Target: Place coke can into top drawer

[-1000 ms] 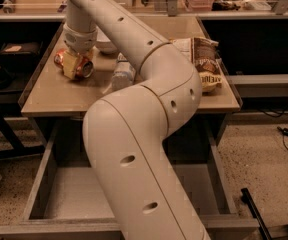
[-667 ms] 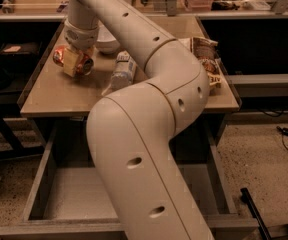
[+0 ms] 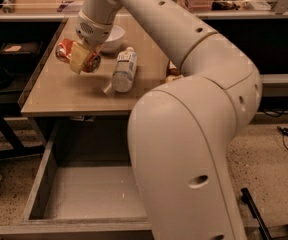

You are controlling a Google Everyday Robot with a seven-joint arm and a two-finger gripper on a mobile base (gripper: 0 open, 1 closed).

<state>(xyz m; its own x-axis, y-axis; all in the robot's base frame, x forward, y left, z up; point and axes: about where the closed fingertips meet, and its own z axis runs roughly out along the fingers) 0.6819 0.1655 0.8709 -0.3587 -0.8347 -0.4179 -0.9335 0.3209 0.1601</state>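
The coke can [image 3: 74,55], red-orange with a silver end, is held on its side a little above the table's left part. My gripper [image 3: 80,58] is shut on it, its pale fingers [image 3: 79,59] clasping the can from above. The top drawer [image 3: 91,191] stands pulled open below the table's front edge, its flat grey bottom bare. My big white arm hides the drawer's right half.
A white plastic bottle [image 3: 124,70] lies on the table [image 3: 66,96] right of the can. A white bowl [image 3: 111,38] sits behind it. Snack bags [image 3: 173,74] peek out beside my arm. Dark shelving [image 3: 4,69] stands left; cables lie on the floor at the right.
My gripper has lifted the coke can off the table and carried it slightly forward. My arm has swung to the right, so the bottle and bowl now show clear of the arm.
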